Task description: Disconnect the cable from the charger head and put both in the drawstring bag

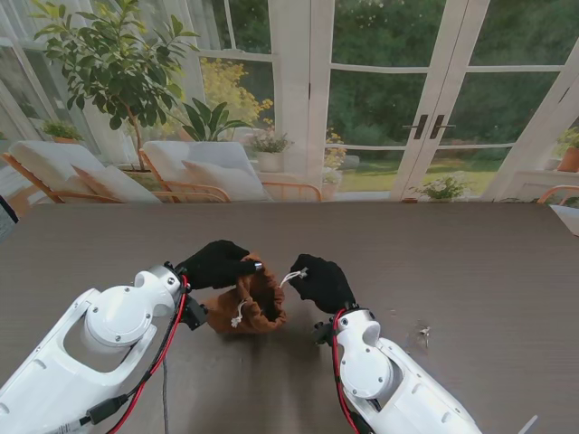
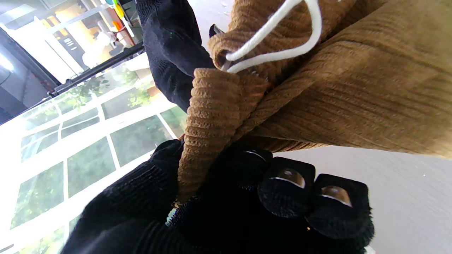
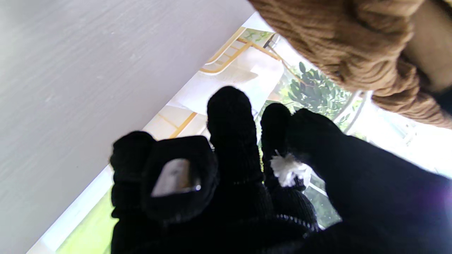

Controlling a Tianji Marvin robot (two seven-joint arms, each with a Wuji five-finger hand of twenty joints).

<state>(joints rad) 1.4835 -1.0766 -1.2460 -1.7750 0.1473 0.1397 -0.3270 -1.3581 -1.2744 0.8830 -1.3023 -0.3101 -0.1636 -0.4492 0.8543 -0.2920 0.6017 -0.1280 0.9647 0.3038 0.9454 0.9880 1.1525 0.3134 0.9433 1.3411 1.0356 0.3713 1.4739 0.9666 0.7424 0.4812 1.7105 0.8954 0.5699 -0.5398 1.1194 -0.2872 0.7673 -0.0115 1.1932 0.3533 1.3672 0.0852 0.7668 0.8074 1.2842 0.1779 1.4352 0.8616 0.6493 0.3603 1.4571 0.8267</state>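
A brown corduroy drawstring bag (image 1: pixel 254 298) lies on the table between my two black-gloved hands. My left hand (image 1: pixel 215 263) is shut on the bag's gathered rim (image 2: pixel 208 116), pinching the fabric between thumb and fingers. My right hand (image 1: pixel 320 280) is shut on the frayed end of the white drawstring (image 3: pixel 289 168), which runs taut from the bag's mouth (image 1: pixel 291 276). A second white cord loop (image 2: pixel 282 38) hangs at the bag's nearer side (image 1: pixel 239 313). The bag's mouth is open. No cable or charger head shows in the bag's mouth.
The dark table (image 1: pixel 470 271) stretches wide to the right and beyond the bag. A small pale speck (image 1: pixel 423 332) lies to the right of my right arm. Glass doors, chairs and plants stand past the table's far edge.
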